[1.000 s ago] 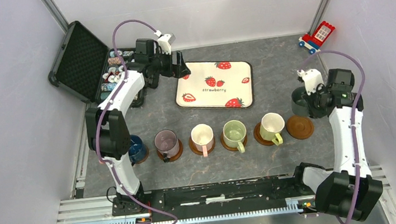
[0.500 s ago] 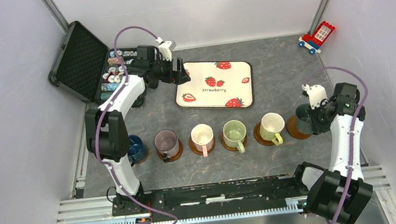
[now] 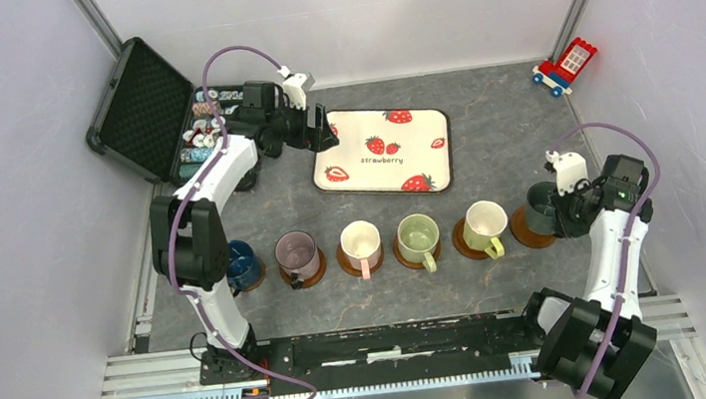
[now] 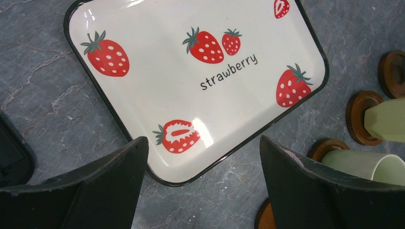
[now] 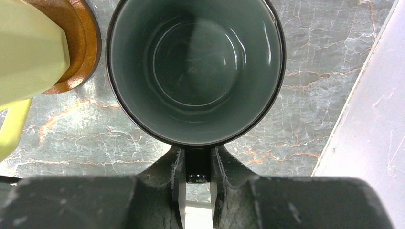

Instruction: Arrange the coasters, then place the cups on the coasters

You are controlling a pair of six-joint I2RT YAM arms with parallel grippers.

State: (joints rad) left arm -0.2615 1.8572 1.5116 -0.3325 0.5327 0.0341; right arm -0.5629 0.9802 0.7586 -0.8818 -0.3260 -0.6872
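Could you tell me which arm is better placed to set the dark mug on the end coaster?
Right: the right end effector grips the dark grey-green mug by the handle, over the rightmost coaster. The left end effector hangs open by the strawberry tray.

The white-and-black left arm (image 3: 216,175) stretches far forward, then bends to the right. Its black two-finger left gripper (image 3: 319,131) tips downward with the jaws spread wide. The right arm (image 3: 611,250) rises from its base, elbow out. Its right gripper (image 5: 197,160) is pinched tight on the handle of a dark grey-green ceramic mug (image 5: 196,62).
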